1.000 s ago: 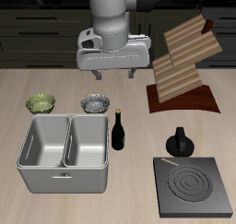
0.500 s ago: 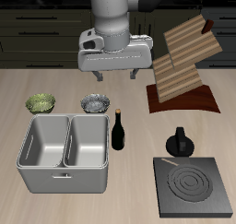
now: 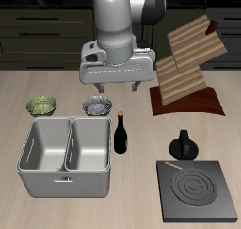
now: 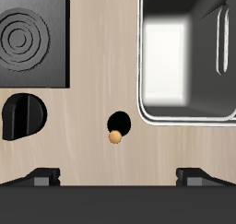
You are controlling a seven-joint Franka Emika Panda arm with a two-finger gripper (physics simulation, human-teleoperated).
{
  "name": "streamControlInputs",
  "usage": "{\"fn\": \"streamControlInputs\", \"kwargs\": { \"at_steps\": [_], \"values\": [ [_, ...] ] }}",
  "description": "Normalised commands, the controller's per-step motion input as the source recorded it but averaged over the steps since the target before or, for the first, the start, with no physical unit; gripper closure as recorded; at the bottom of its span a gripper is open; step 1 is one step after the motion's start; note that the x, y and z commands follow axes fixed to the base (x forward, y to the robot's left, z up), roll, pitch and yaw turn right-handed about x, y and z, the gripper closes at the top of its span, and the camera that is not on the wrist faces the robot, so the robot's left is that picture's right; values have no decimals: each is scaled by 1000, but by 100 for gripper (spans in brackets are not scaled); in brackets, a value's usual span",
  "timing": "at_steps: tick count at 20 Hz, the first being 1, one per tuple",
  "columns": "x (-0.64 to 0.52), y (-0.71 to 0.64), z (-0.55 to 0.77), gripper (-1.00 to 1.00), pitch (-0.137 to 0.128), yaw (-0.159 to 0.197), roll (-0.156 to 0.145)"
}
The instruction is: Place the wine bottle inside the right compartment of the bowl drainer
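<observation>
The wine bottle [image 3: 120, 134], slim and near-black with a tan cork, stands upright on the table right beside the bowl drainer [image 3: 66, 179]. The drainer is a light-grey basin with two empty wells, and its right compartment [image 3: 89, 146] is the well nearest the bottle. My gripper [image 3: 119, 88] hangs open above the table, behind and above the bottle, with nothing between its fingers. In the wrist view the wine bottle [image 4: 118, 125] shows from above, close to the bowl drainer's rim [image 4: 184, 120], and ahead of my gripper [image 4: 118, 177].
A black round-knobbed object [image 3: 183, 145] and a flat black plate with spiral rings [image 3: 198, 190] sit on the bottle's other side. Two small bowls [image 3: 41, 105] [image 3: 96, 106] lie behind the drainer. A wooden rack [image 3: 188, 68] stands at the back.
The gripper has come down a little and shifted slightly toward the table's front. The bottle and the drainer have not moved.
</observation>
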Motion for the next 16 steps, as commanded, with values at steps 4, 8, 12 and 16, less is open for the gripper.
{"fn": "streamControlInputs", "kwargs": {
  "at_steps": [4, 8, 12, 16],
  "values": [
    [37, 2, -161, -100, 4, 8, 1],
    [32, -4, -159, -100, 0, -5, -6],
    [33, 37, -296, -100, 32, -15, 4],
    [13, 54, -182, -100, 13, 1, 5]
  ]
}}
